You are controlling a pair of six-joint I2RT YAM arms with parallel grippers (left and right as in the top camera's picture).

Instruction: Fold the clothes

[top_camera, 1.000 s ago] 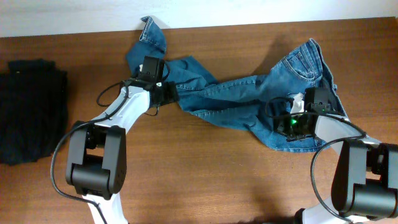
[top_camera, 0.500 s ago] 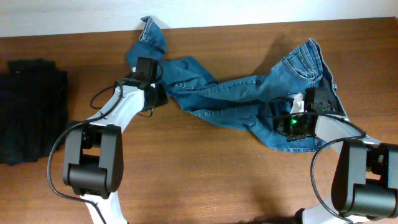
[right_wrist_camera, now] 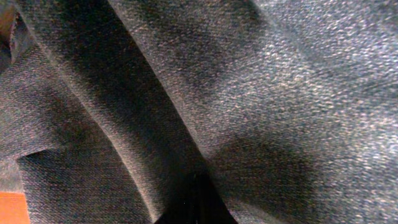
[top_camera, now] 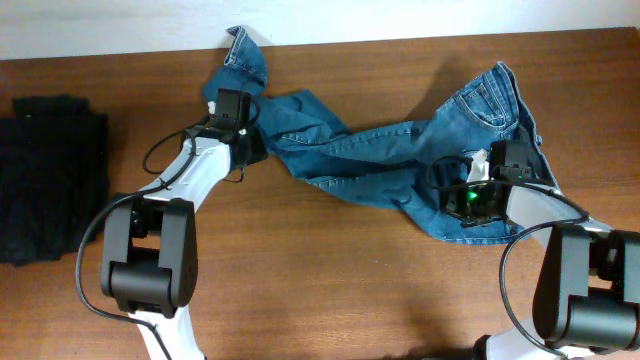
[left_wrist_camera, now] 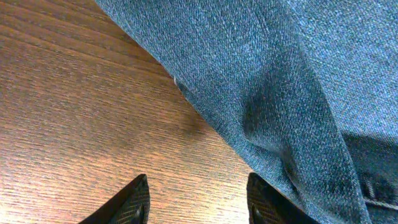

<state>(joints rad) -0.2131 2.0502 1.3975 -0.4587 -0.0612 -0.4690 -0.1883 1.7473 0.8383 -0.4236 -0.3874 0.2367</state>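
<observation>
The blue denim jeans [top_camera: 380, 150] lie crumpled across the wooden table [top_camera: 330, 290], one leg reaching the far left edge and the waistband and pockets at the right. My left gripper [top_camera: 248, 148] is open and empty at the left edge of a leg. In the left wrist view its fingertips [left_wrist_camera: 199, 186] hover over bare wood with the denim edge [left_wrist_camera: 280, 93] by the right finger. My right gripper [top_camera: 468, 198] rests on the jeans near the waist. In the right wrist view its jaws [right_wrist_camera: 196, 202] are shut on a fold of denim [right_wrist_camera: 186, 93].
A black folded garment pile [top_camera: 50, 180] lies at the table's left edge. A white wall strip [top_camera: 400, 18] runs behind the table's far edge. Bare wood lies in front of the jeans.
My left gripper has shifted left and a little farther back, off the jeans leg to its edge. The right arm and the jeans have not moved.
</observation>
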